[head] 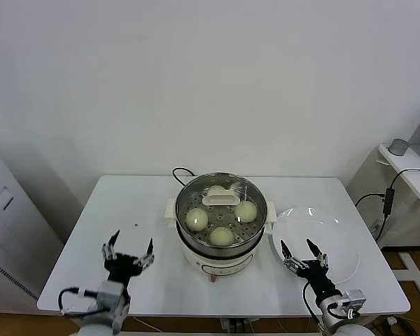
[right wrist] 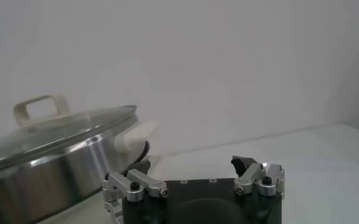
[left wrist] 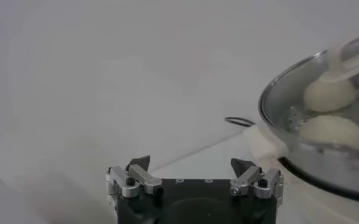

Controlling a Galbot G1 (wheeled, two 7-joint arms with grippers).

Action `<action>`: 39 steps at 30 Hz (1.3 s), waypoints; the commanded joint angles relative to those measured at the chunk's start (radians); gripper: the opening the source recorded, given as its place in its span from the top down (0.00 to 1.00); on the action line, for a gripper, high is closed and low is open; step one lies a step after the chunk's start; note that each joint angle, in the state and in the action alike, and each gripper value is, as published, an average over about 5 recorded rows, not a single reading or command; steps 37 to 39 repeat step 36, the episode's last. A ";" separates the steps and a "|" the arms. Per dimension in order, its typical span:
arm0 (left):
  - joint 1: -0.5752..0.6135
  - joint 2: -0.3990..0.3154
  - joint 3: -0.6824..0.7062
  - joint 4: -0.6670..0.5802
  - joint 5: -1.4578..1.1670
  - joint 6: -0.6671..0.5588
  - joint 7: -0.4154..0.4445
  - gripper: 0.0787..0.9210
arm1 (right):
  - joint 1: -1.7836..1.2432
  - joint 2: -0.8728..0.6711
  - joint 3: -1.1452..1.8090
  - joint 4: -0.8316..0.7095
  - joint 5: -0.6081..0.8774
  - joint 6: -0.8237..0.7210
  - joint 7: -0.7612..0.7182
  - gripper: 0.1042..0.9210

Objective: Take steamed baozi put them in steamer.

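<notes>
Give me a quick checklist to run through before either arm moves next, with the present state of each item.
1. Baozi in the steamer: ok, four visible.
2. Glass lid seated on steamer: ok.
3. Plate free of buns: ok.
4. Left pincer open, holding nothing, over the table: ok.
5. Right pincer open, holding nothing, above the plate's near edge: ok.
6. Cord away from both arms: ok.
</notes>
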 commanded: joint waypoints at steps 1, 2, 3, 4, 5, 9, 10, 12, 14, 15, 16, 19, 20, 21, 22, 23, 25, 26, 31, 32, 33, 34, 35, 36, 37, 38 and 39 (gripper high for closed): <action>0.191 -0.002 -0.095 0.048 -0.224 -0.254 0.043 0.12 | -0.041 -0.016 -0.016 0.038 -0.003 -0.002 0.033 0.12; 0.192 -0.005 -0.094 0.049 -0.224 -0.253 0.040 0.12 | -0.041 -0.016 -0.015 0.039 -0.003 -0.002 0.033 0.12; 0.194 -0.007 -0.093 0.049 -0.224 -0.252 0.037 0.12 | -0.042 -0.015 -0.014 0.040 -0.003 -0.003 0.033 0.12; 0.197 -0.007 -0.092 0.049 -0.224 -0.251 0.035 0.12 | -0.042 -0.015 -0.013 0.041 -0.003 -0.003 0.033 0.12; 0.199 -0.007 -0.091 0.048 -0.222 -0.250 0.033 0.12 | -0.042 -0.014 -0.012 0.042 -0.003 -0.004 0.033 0.12; 0.205 -0.010 -0.089 0.044 -0.218 -0.240 0.020 0.12 | -0.043 -0.010 -0.008 0.044 -0.004 -0.003 0.033 0.12; 0.205 -0.012 -0.089 0.043 -0.217 -0.235 0.016 0.12 | -0.044 -0.010 -0.007 0.045 -0.004 -0.002 0.034 0.12; 0.206 -0.017 -0.090 0.038 -0.217 -0.227 0.008 0.12 | -0.047 -0.010 -0.003 0.047 -0.008 -0.003 0.038 0.12; 0.209 -0.019 -0.091 0.031 -0.216 -0.222 0.006 0.12 | -0.049 -0.010 0.006 0.050 -0.022 -0.003 0.036 0.12; 0.211 -0.019 -0.091 0.026 -0.215 -0.221 0.006 0.12 | -0.051 -0.010 0.011 0.052 -0.029 -0.005 0.032 0.12; 0.213 -0.020 -0.091 0.021 -0.214 -0.220 0.006 0.12 | -0.054 -0.011 0.016 0.054 -0.033 -0.007 0.028 0.12; 0.220 -0.019 -0.091 0.009 -0.210 -0.215 0.009 0.12 | -0.066 -0.014 0.024 0.069 -0.037 -0.021 0.019 0.12; 0.221 -0.019 -0.090 0.005 -0.209 -0.213 0.010 0.12 | -0.071 -0.015 0.025 0.074 -0.036 -0.025 0.017 0.12; 0.222 -0.020 -0.090 0.003 -0.208 -0.211 0.011 0.12 | -0.076 -0.015 0.026 0.080 -0.036 -0.028 0.014 0.12; 0.223 -0.020 -0.089 0.001 -0.208 -0.210 0.012 0.12 | -0.080 -0.015 0.026 0.085 -0.037 -0.030 0.011 0.12; 0.223 -0.021 -0.089 0.000 -0.207 -0.208 0.012 0.12 | -0.084 -0.015 0.027 0.090 -0.036 -0.032 0.009 0.12; 0.224 -0.023 -0.089 -0.005 -0.207 -0.207 0.013 0.12 | -0.090 -0.012 0.029 0.101 -0.030 -0.037 0.009 0.12; 0.224 -0.024 -0.089 -0.009 -0.207 -0.206 0.013 0.12 | -0.093 -0.011 0.031 0.105 -0.026 -0.040 0.011 0.12; 0.228 -0.026 -0.089 -0.025 -0.208 -0.207 0.013 0.12 | -0.111 -0.010 0.041 0.123 -0.027 -0.055 0.020 0.12; 0.228 -0.027 -0.089 -0.025 -0.208 -0.207 0.012 0.12 | -0.114 -0.010 0.042 0.124 -0.029 -0.057 0.021 0.12; 0.228 -0.027 -0.090 -0.026 -0.208 -0.207 0.012 0.12 | -0.115 -0.010 0.043 0.125 -0.030 -0.059 0.021 0.12; 0.227 -0.028 -0.090 -0.026 -0.207 -0.208 0.012 0.12 | -0.117 -0.009 0.045 0.126 -0.030 -0.061 0.021 0.12; 0.227 -0.028 -0.091 -0.026 -0.207 -0.208 0.012 0.12 | -0.118 -0.008 0.046 0.127 -0.030 -0.062 0.021 0.12; 0.226 -0.029 -0.091 -0.026 -0.206 -0.209 0.012 0.12 | -0.118 -0.007 0.047 0.128 -0.030 -0.063 0.021 0.12; 0.226 -0.029 -0.091 -0.026 -0.206 -0.209 0.012 0.12 | -0.118 -0.007 0.047 0.128 -0.030 -0.063 0.021 0.12; 0.226 -0.029 -0.091 -0.026 -0.206 -0.209 0.012 0.12 | -0.118 -0.007 0.047 0.128 -0.030 -0.063 0.021 0.12; 0.226 -0.029 -0.091 -0.026 -0.206 -0.209 0.012 0.12 | -0.118 -0.007 0.047 0.128 -0.030 -0.063 0.021 0.12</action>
